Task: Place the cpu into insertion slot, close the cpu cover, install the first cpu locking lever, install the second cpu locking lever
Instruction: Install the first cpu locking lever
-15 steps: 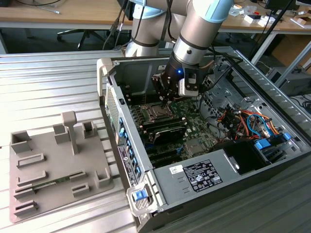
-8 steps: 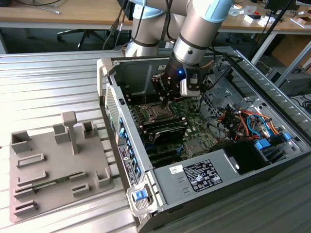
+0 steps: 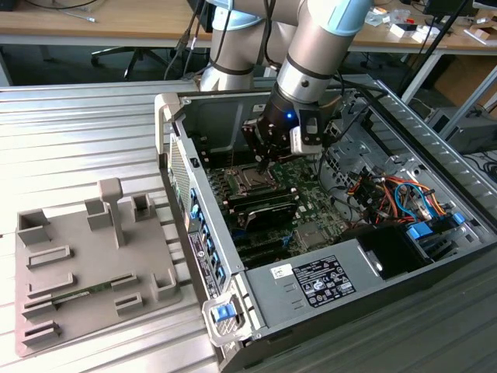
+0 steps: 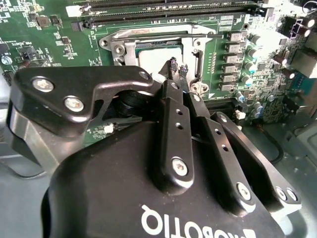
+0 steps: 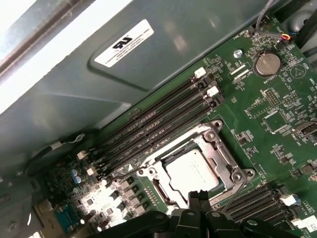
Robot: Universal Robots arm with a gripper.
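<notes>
Ribbed grey metal worktop (image 3: 93, 132), long wooden desk (image 3: 101, 25) along the back, office chair base (image 3: 124, 56) beneath it, dark floor, bright daylight

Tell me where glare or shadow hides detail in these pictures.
In the second wrist view, the small square silvery-grey cpu is washed nearly white by glare; in the first wrist view, the grey metal case wall reflects a bright patch; in the exterior view, the black gripper is dark against the green circuit board.

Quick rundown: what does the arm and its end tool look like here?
Silvery-grey tubular arm with a light-blue joint cap, black cables alongside. At its wrist a black housing with a small blue light. The matte black gripper has bolted linkage bars with silver screws, white lettering on its body, and slim jaws.
</notes>
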